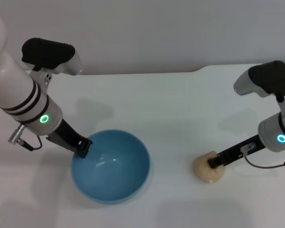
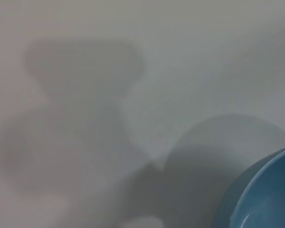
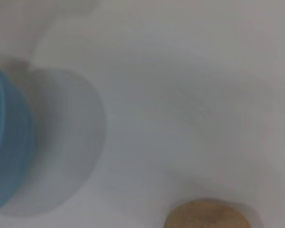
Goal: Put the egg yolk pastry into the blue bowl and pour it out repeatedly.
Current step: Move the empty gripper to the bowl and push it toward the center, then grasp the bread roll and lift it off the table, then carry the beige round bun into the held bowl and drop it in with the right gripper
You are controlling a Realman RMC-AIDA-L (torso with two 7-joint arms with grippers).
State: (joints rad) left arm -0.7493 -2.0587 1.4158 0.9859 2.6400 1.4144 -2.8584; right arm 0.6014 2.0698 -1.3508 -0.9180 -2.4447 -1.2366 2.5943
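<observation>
While the left gripper (image 1: pixel 83 146) is pinching the blue bowl's (image 1: pixel 110 166) rim, the right gripper (image 1: pixel 213 163) is closing on the egg yolk pastry (image 1: pixel 208 167) resting on the tabletop (image 1: pixel 180 104); squeezing lightly is advisable.

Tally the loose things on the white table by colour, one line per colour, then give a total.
Blue: 1, the glossy sky-blue round bowl, with the left gripper at its rim.
Tan: 1, the small tan dome-shaped egg yolk pastry, with the right gripper on it.
Total: 2.
</observation>
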